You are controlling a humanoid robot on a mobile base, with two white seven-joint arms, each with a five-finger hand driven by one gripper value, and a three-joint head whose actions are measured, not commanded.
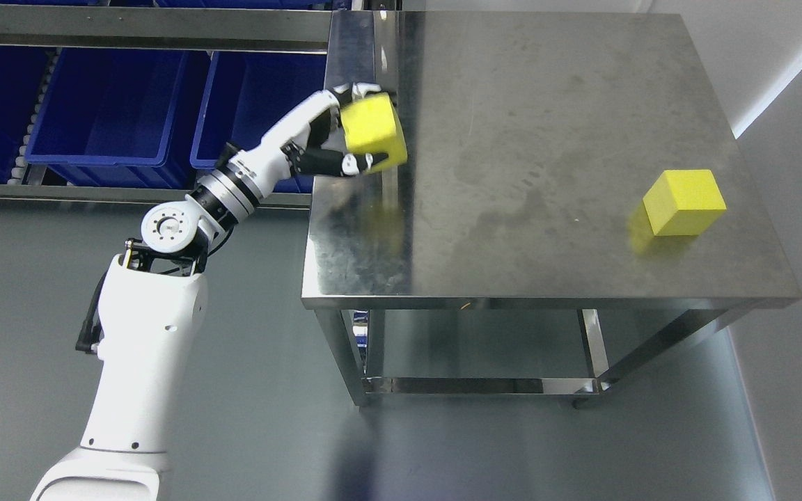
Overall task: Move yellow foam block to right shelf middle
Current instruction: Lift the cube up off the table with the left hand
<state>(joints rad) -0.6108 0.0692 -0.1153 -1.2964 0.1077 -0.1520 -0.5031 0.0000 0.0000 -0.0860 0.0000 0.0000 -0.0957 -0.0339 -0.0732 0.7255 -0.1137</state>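
A yellow foam block (373, 131) is held in my left hand (358, 129), whose fingers are curled around it from above and below. The block hangs just above the left edge of the steel table (533, 125), tilted a little. A faint yellow reflection of it shows on the tabletop beneath. My left arm (164, 292) reaches up from the lower left. A second yellow foam block (684, 202) rests on the table near its right edge, far from the hand. No right arm shows.
Blue plastic bins (112, 111) sit on a shelf rack at the upper left, behind the hand. The steel table has an open frame of bars below. Grey floor lies in front, a white wall to the right.
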